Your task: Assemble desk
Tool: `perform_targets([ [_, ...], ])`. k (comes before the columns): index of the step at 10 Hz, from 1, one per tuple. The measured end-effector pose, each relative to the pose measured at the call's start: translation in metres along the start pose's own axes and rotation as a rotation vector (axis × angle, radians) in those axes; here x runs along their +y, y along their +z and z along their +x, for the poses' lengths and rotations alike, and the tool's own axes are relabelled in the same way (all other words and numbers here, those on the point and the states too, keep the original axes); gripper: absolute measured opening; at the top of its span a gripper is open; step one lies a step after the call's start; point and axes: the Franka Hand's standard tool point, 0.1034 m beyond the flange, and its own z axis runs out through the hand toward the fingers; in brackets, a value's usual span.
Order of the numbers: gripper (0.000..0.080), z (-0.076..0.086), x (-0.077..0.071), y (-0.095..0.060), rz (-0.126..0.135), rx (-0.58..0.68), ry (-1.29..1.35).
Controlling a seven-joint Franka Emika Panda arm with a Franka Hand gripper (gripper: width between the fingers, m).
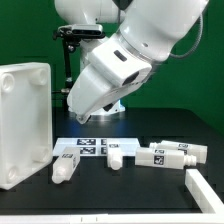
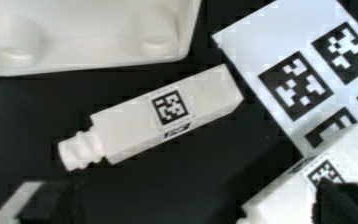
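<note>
White desk panel (image 1: 25, 122) sits at the exterior view's left on the black tabletop (image 1: 130, 195), with its rim and round corner sockets visible. I see one leg (image 1: 66, 167) lying flat just beside the panel's lower corner. Wrist view shows that leg (image 2: 149, 125) tag-side up, with a dark gap between it and the panel, so they are not touching. Marker board (image 1: 86, 147) lies just behind the leg. Second leg (image 1: 115, 155) lies at the board's other end, and more leg pieces (image 1: 168, 154) are further to the exterior view's right. Legs all lie loose on the tabletop. End effector (image 2: 158, 205) hangs over the first leg, fingers (image 2: 25, 200) spread wide apart and gripping nothing. White bar (image 1: 205, 188) lies at the near right corner.
</note>
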Motion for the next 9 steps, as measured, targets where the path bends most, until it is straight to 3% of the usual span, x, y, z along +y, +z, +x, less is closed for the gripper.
perform_targets([
  [1, 0.0648, -0.005, -0.006, 0.016, -0.016, -0.067, -0.017],
  [2, 0.0648, -0.018, -0.008, 0.025, -0.055, -0.187, -0.056],
  [3, 0.0648, -0.023, -0.009, 0.032, -0.077, -0.222, -0.079],
  [4, 0.0649, -0.029, -0.011, 0.036, -0.080, -0.277, -0.095],
  [8, 0.0649, -0.016, -0.024, 0.046, -0.046, -0.452, -0.142],
  [9, 0.0649, -0.020, -0.018, 0.056, -0.072, -0.488, -0.167],
])
